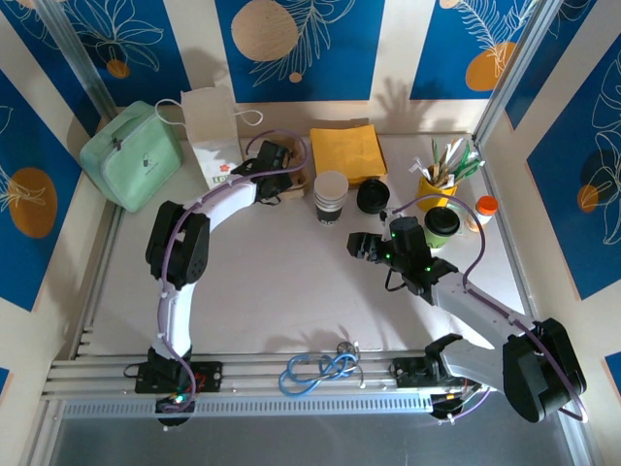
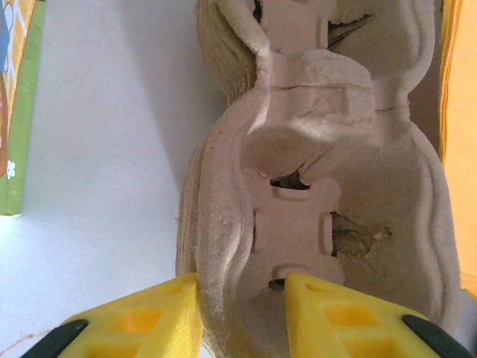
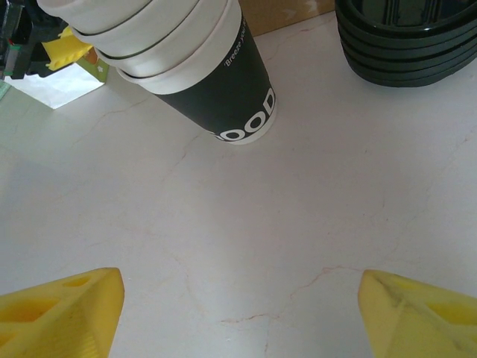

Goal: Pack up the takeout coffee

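Observation:
A brown pulp cup carrier (image 2: 335, 134) lies on the table at the back (image 1: 295, 191). My left gripper (image 2: 242, 309) is over it (image 1: 275, 163), its yellow fingers part open on either side of the carrier's near rim. A stack of black-and-white paper cups (image 1: 330, 198) stands right of the carrier and appears in the right wrist view (image 3: 201, 67). Beside it is a stack of black lids (image 1: 373, 196) (image 3: 406, 37). My right gripper (image 1: 363, 245) (image 3: 238, 309) hovers open over bare table in front of the cups, with nothing between its fingers.
A white paper bag (image 1: 212, 131) and a mint green bag (image 1: 133, 155) stand at the back left. Orange napkins (image 1: 347, 150) lie behind the cups. A yellow holder of stirrers (image 1: 439, 180), a lidded cup (image 1: 442, 224) and an orange-capped bottle (image 1: 485, 208) crowd the right. A coiled blue cord lies near the front.

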Controlling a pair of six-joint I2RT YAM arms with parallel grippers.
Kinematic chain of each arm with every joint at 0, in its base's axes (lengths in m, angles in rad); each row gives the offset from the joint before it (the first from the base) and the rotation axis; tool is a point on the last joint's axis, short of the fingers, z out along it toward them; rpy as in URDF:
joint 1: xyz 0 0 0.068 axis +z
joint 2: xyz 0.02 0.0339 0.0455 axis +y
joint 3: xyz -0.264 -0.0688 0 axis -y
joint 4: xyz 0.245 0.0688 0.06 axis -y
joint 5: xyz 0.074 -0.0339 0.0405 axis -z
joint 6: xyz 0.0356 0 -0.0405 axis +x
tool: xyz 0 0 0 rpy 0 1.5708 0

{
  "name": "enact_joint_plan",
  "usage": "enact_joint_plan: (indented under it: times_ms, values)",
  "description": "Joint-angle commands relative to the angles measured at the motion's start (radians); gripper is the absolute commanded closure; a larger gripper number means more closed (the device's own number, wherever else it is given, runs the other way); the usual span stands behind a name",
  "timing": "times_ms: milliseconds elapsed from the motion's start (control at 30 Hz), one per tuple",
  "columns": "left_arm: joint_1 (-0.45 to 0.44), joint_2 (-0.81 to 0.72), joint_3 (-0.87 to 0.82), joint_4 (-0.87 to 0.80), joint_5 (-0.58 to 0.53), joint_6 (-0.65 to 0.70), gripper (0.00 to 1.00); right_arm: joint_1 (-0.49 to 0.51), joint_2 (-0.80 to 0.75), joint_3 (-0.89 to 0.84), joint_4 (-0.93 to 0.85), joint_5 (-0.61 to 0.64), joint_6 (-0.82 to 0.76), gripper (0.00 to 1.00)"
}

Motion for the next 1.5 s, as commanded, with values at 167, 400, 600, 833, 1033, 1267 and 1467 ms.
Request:
enact_joint_plan:
  times_ms: [167, 400, 600, 833, 1033, 1267, 1467]
  values:
    - [0.024, -0.073, -0.043, 0.046, 0.022, -0.014, 0.71, -0.003, 0.003, 0.034, -0.006, -0.004, 0.001, 0.18]
    - [0.033, -0.112, -0.071, 0.089, 0.042, -0.024, 0.79, -0.003, 0.003, 0.035, -0.009, -0.002, 0.002, 0.18]
    - [0.044, -0.117, -0.094, 0.139, 0.089, -0.052, 0.80, -0.003, 0.005, 0.037, -0.010, -0.002, 0.001, 0.18]
    - [0.047, -0.097, -0.106, 0.149, 0.099, -0.073, 0.74, -0.004, 0.007, 0.037, -0.014, -0.002, 0.002, 0.18]
    - [0.047, -0.081, -0.111, 0.158, 0.094, -0.082, 0.73, -0.006, 0.008, 0.038, -0.014, -0.001, 0.003, 0.18]
    - [0.047, -0.060, -0.113, 0.160, 0.095, -0.087, 0.72, -0.005, 0.014, 0.041, -0.015, -0.002, 0.004, 0.18]
    - [0.047, -0.048, -0.105, 0.164, 0.102, -0.093, 0.72, -0.007, 0.018, 0.042, -0.015, -0.002, 0.006, 0.18]
